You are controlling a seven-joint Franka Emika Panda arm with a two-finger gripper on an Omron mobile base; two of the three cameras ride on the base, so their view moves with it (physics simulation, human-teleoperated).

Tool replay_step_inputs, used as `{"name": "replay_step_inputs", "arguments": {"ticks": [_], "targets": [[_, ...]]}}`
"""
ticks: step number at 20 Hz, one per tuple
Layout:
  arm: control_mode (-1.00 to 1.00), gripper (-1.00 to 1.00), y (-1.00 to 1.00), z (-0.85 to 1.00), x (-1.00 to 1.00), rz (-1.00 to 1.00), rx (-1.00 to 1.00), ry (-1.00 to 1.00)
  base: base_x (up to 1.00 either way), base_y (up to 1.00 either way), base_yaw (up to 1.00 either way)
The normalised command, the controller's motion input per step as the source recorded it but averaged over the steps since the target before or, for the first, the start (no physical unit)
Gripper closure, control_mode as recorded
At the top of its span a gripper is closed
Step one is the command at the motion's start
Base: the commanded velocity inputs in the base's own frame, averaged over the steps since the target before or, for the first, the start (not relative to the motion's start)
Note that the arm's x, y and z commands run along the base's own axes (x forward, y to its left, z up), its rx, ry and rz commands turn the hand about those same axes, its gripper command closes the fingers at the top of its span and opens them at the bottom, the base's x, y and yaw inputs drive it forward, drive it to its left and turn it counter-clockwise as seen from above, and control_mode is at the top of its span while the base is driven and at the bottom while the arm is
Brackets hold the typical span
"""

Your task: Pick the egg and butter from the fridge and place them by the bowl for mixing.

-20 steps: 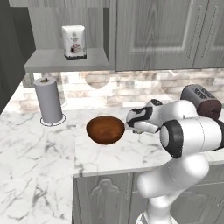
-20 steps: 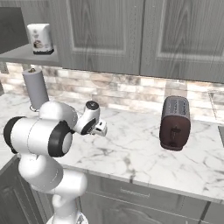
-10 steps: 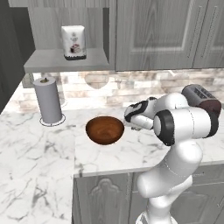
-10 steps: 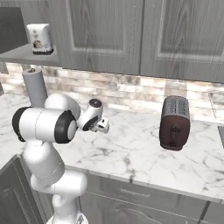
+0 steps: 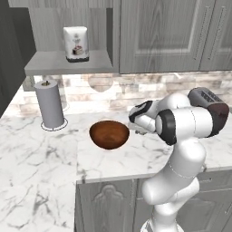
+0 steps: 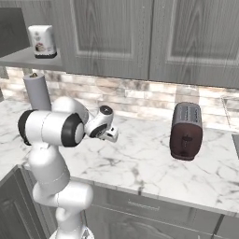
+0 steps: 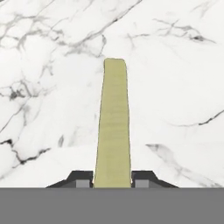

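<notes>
The butter [image 7: 113, 127], a pale yellowish stick, juts out from between the fingertips of my gripper [image 7: 113, 179], which is shut on it just above the white marble counter [image 7: 175, 78]. The gripper [image 5: 138, 131] hangs low just right of the glossy reddish-brown bowl [image 5: 109, 134], and it also shows in front of the arm's elbow [image 6: 112, 136]. The egg is out of view. The fridge [image 5: 10, 59] is a dark grey mass at the far left edge.
A paper towel roll [image 5: 50, 105] stands left of the bowl, below a shelf with a white canister [image 5: 75, 43]. A dark red toaster [image 6: 186, 131] sits on the counter to the right. The counter's front edge runs close below the bowl.
The arm's elbow has swung round while the hand stayed beside the bowl and rose slightly away from the counter. The butter stays in the grip.
</notes>
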Motion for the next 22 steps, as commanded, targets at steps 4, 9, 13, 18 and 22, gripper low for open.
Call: {"name": "replay_step_inputs", "arguments": {"ticks": [4,9,13,18,22], "targets": [[-1.0,-1.0,0.03,-0.15,0.0,0.0,0.01,0.0,0.0,0.0,0.0],[-1.0,-1.0,0.0,0.03,-0.08,0.0,0.0,0.0,0.0,0.0,0.0],[-1.0,-1.0,0.04,0.09,-0.13,0.0,0.0,0.0,0.0,0.0,0.0],[-1.0,-1.0,-0.01,0.3,-0.13,0.0,-0.01,-0.04,0.0,0.0,0.0],[-1.0,-1.0,-0.1,0.37,-0.23,0.0,-0.04,-0.11,0.0,0.0,0.0]]}}
